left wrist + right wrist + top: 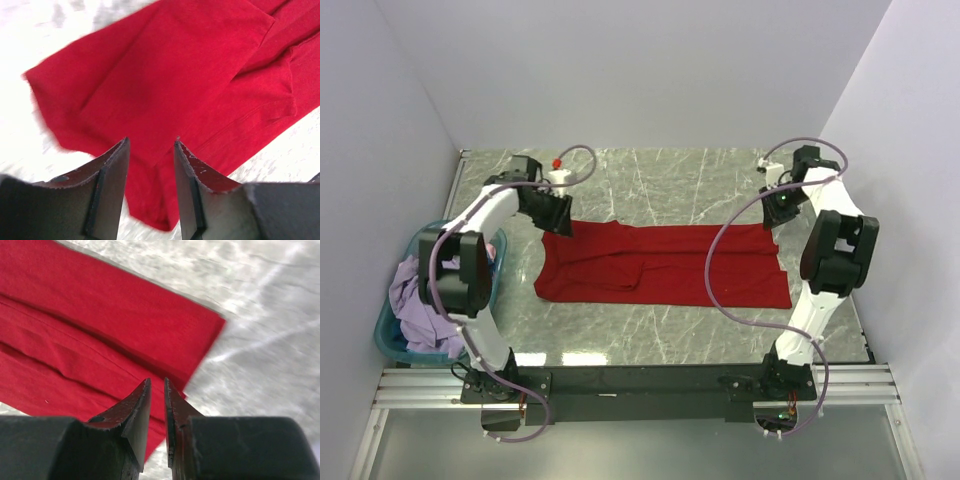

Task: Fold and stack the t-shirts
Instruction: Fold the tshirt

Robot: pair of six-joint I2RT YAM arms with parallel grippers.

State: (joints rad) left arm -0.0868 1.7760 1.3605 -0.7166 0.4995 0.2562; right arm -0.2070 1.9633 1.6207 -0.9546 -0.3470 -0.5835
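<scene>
The red t-shirt lies flat on the marble table as a long band folded lengthwise, with a sleeve fold showing near its left end. My left gripper hovers over the shirt's far left corner. In the left wrist view the left gripper is open, with only the red cloth below the gap. My right gripper hangs by the far right corner. In the right wrist view the right gripper stands narrowly open above the shirt's edge, holding nothing. A lavender t-shirt sits in the basket.
A teal plastic basket stands on the table's left end beside the left arm, with crumpled cloth in it. White walls close in the table on the left, back and right. Bare marble shows beyond the shirt and in front of it.
</scene>
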